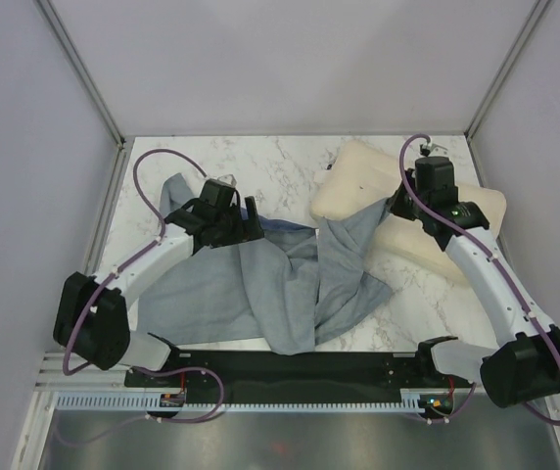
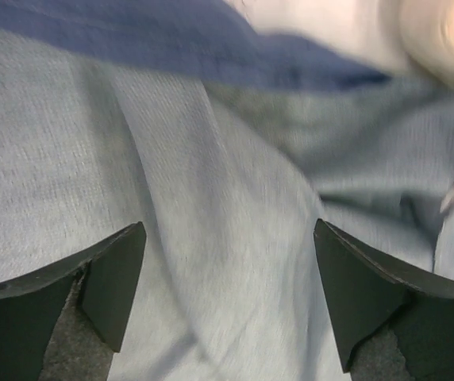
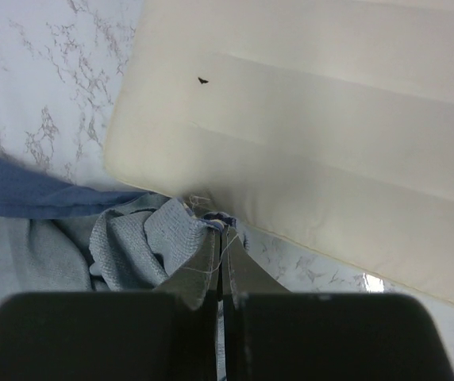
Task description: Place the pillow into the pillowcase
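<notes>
2 grippers: left gripper (image 2: 227,238) gaping over pillowcase (image 2: 92,159), right gripper (image 3: 220,238) pinching it.

The pillowcase (image 1: 241,284) is matt woven cloth. The pillow (image 3: 330,135) is smooth matt fabric. The table (image 1: 260,162) looks like glossy marble. The left gripper (image 2: 228,254) is matt black plastic.

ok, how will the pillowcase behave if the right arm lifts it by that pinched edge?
Probably very floppy: the pillowcase lies in deep folds and bunches where the right hand pinches it, so it should drape. Likely light, being thin cloth. Its opening may sag shut, since the left hand is open and grips nothing.
</notes>
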### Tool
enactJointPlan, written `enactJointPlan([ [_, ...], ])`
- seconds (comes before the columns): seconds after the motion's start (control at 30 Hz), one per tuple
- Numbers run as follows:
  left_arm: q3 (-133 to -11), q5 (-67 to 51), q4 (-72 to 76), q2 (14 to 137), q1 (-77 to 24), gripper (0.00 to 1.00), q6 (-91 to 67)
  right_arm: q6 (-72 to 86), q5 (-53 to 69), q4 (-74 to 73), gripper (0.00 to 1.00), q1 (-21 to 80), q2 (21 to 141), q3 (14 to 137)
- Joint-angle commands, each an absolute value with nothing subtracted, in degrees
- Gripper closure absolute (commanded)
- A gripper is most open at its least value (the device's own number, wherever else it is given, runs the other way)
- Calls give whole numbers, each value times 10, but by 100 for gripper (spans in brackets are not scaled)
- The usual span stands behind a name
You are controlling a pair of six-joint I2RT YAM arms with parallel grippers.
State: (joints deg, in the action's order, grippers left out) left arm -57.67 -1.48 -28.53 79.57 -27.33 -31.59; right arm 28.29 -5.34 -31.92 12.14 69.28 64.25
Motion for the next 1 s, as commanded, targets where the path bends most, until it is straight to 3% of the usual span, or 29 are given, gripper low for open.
enactJointPlan([
  [0.0,-571,52,-151,838,-246,8,-423,275,-31,-308,100,119,672,642],
  [0.2,-582,51,-91,898,-207,15,-449,279,-20,-301,100,120,663,639],
  [0.6,-625,51,-91,1025,-125,15,-449,291,-2,-287,100,120,657,633],
  [0.83,-713,51,-91,1031,-55,15,-449,302,30,-265,100,130,671,606],
  [0.97,-740,51,-91,1006,17,15,-449,300,57,-227,100,193,702,595],
])
